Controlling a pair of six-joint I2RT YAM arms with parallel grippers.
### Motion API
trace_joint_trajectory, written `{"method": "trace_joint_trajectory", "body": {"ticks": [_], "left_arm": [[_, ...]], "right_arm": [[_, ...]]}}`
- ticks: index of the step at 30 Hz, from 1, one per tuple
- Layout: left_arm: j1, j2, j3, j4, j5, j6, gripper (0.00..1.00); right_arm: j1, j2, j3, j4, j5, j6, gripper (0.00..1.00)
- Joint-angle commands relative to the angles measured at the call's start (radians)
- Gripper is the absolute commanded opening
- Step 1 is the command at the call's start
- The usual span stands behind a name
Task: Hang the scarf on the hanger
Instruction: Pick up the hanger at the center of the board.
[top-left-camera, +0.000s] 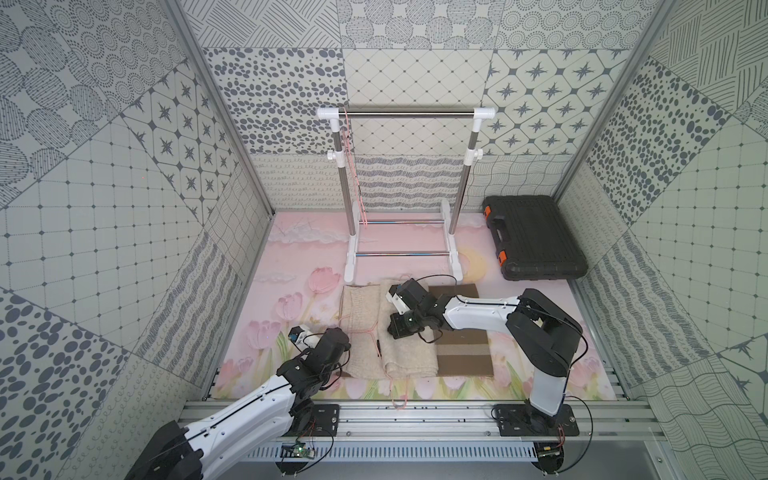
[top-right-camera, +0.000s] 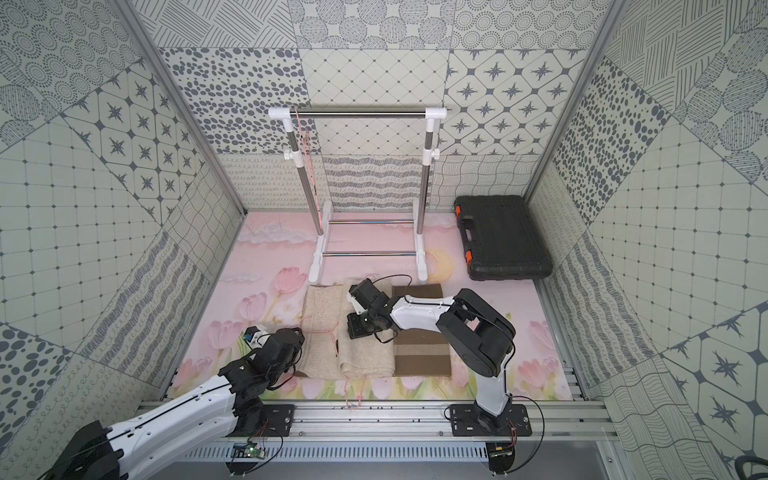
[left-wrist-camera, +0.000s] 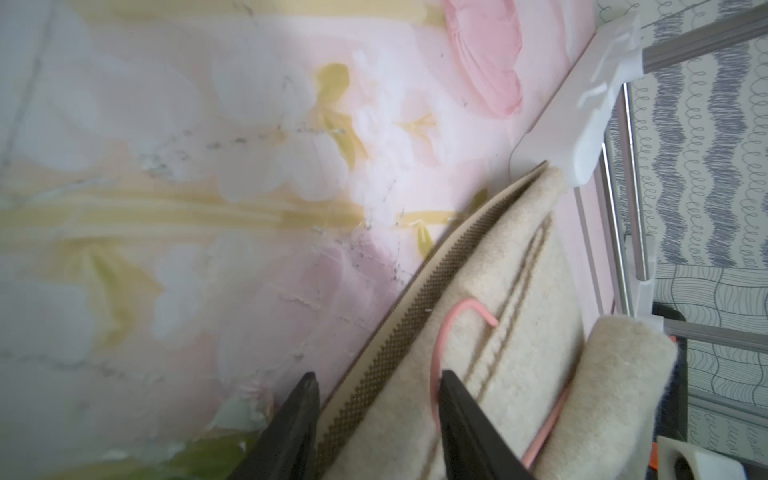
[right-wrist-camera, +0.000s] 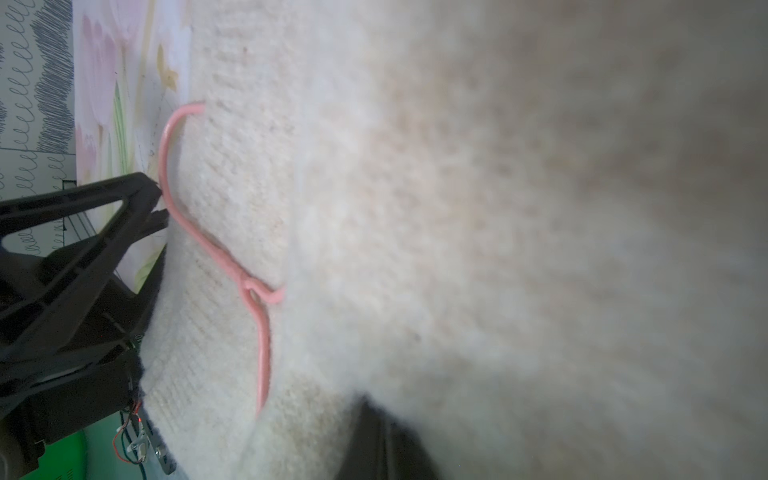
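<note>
Nearest in both top views, the left arm (top-left-camera: 249, 405) reaches in from the front rail, its wrist end at the left edge of the scarf (top-left-camera: 411, 357). That cream scarf lies folded flat on the flowered floor (top-left-camera: 291, 266), partly over a brown mat (top-left-camera: 465, 361), just in front of the rack (top-left-camera: 409, 113). A pink wire hanger (top-left-camera: 365, 330) lies on the scarf, partly hidden under a fold, and pink wire also shows past the scarf's near edge. The right gripper (top-left-camera: 397, 332) points down onto the middle of the scarf. A second pink hanger (top-left-camera: 351, 166) hangs at the left end of the rack's top bar. A black case (top-left-camera: 536, 237) sits at the back right.

Left wrist view: the left gripper (left-wrist-camera: 378, 376) stands about half open and is not closed on anything. The scarf's ribbed edge runs between its fingers (left-wrist-camera: 461, 415), and the hanger's wire passes just beside one of them.

Right wrist view: blurred scarf fills most of the frame, and the hanger's hook lies right at the left gripper's tips. The right gripper's jaws are closed tight; whether they pinch any fabric cannot be told.
</note>
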Motion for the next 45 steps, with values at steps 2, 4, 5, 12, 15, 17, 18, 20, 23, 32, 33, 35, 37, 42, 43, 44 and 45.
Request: {"method": "trace_joint_trajectory", "body": {"ticks": [2, 4, 5, 12, 15, 17, 18, 20, 23, 32, 33, 35, 37, 42, 43, 44, 45], "left_arm": [[0.035, 0.057, -0.037, 0.314, 0.002, 0.174, 0.48], [0.039, 0.079, -0.031, 0.358, 0.002, 0.206, 0.46], [0.042, 0.089, -0.030, 0.378, 0.001, 0.212, 0.46], [0.044, 0.137, -0.018, 0.470, -0.014, 0.275, 0.24], [0.046, 0.168, -0.006, 0.515, -0.013, 0.317, 0.21], [0.045, 0.192, 0.007, 0.540, 0.008, 0.343, 0.28], [0.046, 0.202, 0.014, 0.552, 0.022, 0.352, 0.26], [0.046, 0.204, 0.016, 0.567, 0.056, 0.377, 0.11], [0.044, 0.153, 0.068, 0.492, 0.092, 0.394, 0.00], [0.026, -0.098, 0.152, 0.215, 0.070, 0.356, 0.00], [0.014, -0.105, 0.161, 0.201, 0.069, 0.345, 0.00], [-0.028, -0.097, 0.191, 0.181, 0.042, 0.330, 0.00], [-0.087, -0.066, 0.222, 0.217, 0.006, 0.331, 0.00], [-0.169, 0.106, 0.320, 0.352, 0.020, 0.342, 0.00], [-0.178, 0.147, 0.340, 0.371, 0.029, 0.353, 0.00], [-0.187, 0.175, 0.360, 0.376, 0.034, 0.357, 0.00], [-0.194, 0.195, 0.376, 0.379, 0.035, 0.356, 0.00]], "right_arm": [[0.008, 0.079, -0.051, -0.075, 0.020, -0.013, 0.00], [0.007, 0.083, -0.053, -0.070, 0.018, -0.012, 0.00], [0.007, 0.082, -0.054, -0.067, 0.017, -0.013, 0.00], [0.007, 0.088, -0.063, -0.049, 0.014, -0.010, 0.00], [0.007, 0.090, -0.065, -0.039, 0.009, -0.008, 0.00], [0.006, 0.091, -0.064, -0.038, 0.008, -0.008, 0.00], [0.005, 0.093, -0.064, -0.038, 0.008, -0.008, 0.00], [0.005, 0.095, -0.063, -0.038, 0.008, -0.008, 0.00], [0.006, 0.096, -0.058, -0.038, 0.007, -0.010, 0.00], [0.011, 0.121, -0.036, -0.052, 0.039, -0.006, 0.00], [0.018, 0.127, -0.026, -0.065, 0.053, -0.009, 0.00], [0.032, 0.140, -0.009, -0.091, 0.097, -0.013, 0.00], [0.049, 0.161, 0.001, -0.098, 0.118, -0.003, 0.00], [0.075, 0.160, 0.007, -0.109, 0.149, 0.023, 0.09], [0.072, 0.132, -0.004, -0.112, 0.161, 0.023, 0.22], [0.066, 0.097, -0.011, -0.128, 0.167, 0.020, 0.31], [0.058, 0.053, -0.016, -0.149, 0.170, 0.020, 0.37]]}}
